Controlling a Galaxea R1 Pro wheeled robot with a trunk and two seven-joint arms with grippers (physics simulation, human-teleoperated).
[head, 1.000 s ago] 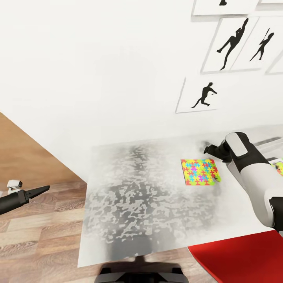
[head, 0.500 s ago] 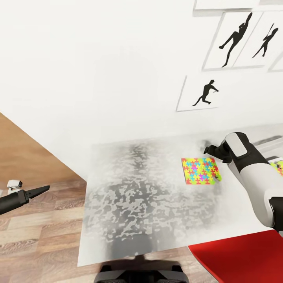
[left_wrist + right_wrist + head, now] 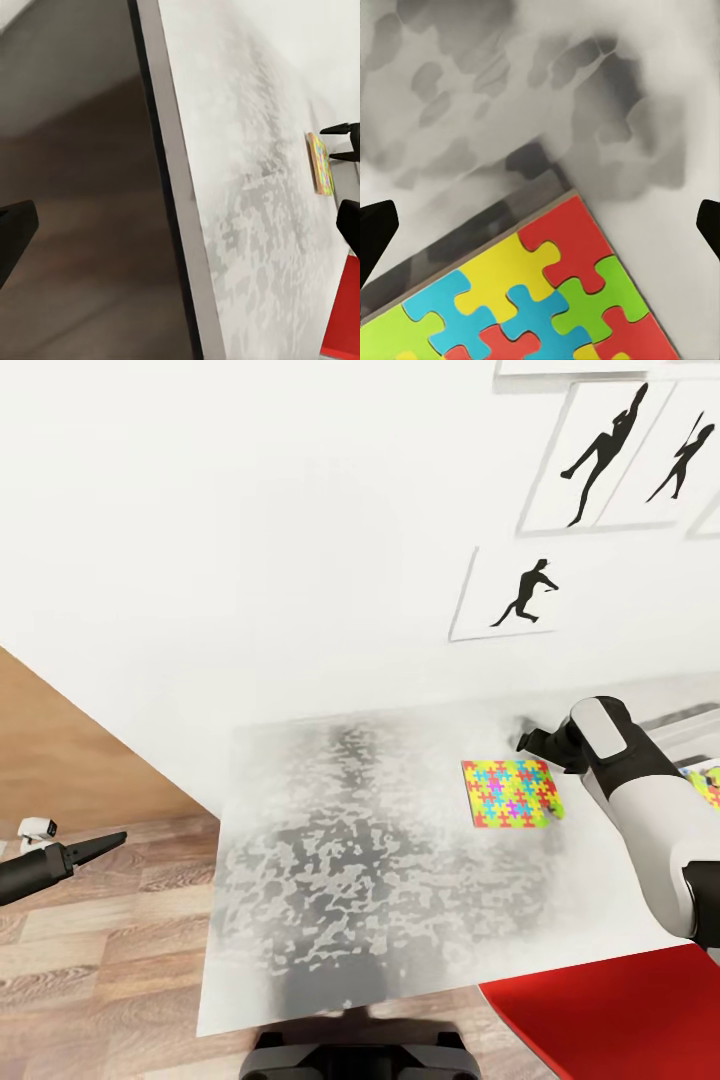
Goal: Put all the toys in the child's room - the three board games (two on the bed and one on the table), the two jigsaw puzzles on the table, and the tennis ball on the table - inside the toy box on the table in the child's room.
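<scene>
At the far left, the left hand (image 3: 110,841) hung over the brown wood-plank floor (image 3: 100,960), well clear of the long light-grey mottled desk (image 3: 350,880); its dark fingers (image 3: 15,232) stood wide apart in the left wrist view, holding nothing. On the right part of the desk lay a thin flat square jigsaw puzzle with bright yellow, pink, green and blue interlocking pieces (image 3: 508,794), flat on the top. Just beyond its far right corner hovered the right hand (image 3: 528,740), on a white and black arm (image 3: 640,810); its two black fingertips (image 3: 376,232) sat spread wide at either side of the puzzle's corner (image 3: 547,292), gripping nothing. Black sports-silhouette pictures (image 3: 520,595) hung on the white wall behind.
</scene>
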